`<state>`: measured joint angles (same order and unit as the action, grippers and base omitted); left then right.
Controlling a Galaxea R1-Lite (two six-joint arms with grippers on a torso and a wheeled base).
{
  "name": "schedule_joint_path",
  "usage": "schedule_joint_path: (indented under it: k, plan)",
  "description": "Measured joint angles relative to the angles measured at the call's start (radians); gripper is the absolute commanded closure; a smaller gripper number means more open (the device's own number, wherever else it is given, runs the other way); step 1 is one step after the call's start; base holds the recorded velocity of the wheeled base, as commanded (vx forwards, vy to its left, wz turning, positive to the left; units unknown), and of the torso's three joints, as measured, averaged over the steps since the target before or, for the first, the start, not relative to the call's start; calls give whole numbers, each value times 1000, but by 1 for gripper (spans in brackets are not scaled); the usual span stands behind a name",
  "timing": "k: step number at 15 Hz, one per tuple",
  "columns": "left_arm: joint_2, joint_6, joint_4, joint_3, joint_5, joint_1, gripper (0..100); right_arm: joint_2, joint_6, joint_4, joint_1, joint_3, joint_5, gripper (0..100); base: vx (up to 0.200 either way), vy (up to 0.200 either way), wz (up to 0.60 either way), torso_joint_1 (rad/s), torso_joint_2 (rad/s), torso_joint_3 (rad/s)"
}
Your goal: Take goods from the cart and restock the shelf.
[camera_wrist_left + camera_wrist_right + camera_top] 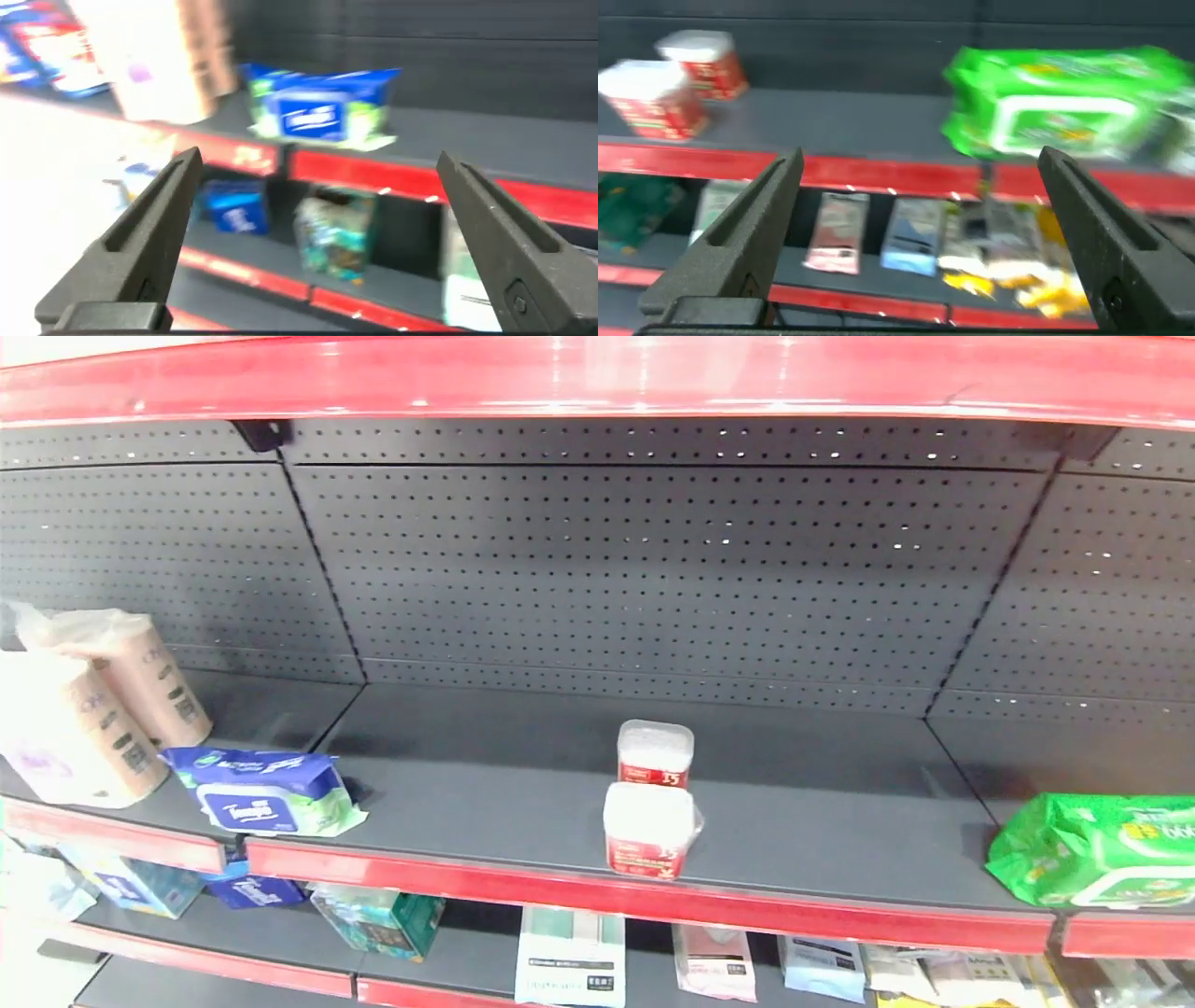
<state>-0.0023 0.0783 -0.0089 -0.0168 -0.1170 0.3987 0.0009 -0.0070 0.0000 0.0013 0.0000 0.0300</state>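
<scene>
Currently, the left gripper (318, 161) and the right gripper (920, 157) are held open and empty before the shelf (523, 784). The near tub (651, 840), standing at the front lip mid-shelf, could be knocked off if struck during the next placement.

The green pack (1092, 849) is cut off by the head view's right edge; a white pack (37, 737) runs off its left. The lower-shelf goods (569, 957) sit half hidden behind the red shelf edge (840, 910) and run off the bottom — their print too small to read.
</scene>
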Motion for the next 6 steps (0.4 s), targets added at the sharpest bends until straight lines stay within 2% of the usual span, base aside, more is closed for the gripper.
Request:
schedule_joint_path:
  k: [6]
  plan:
    - [0,-1,0,0,-2,0,0,0,-1,0,0,0,-1,0,0,0,0,0,0,0]
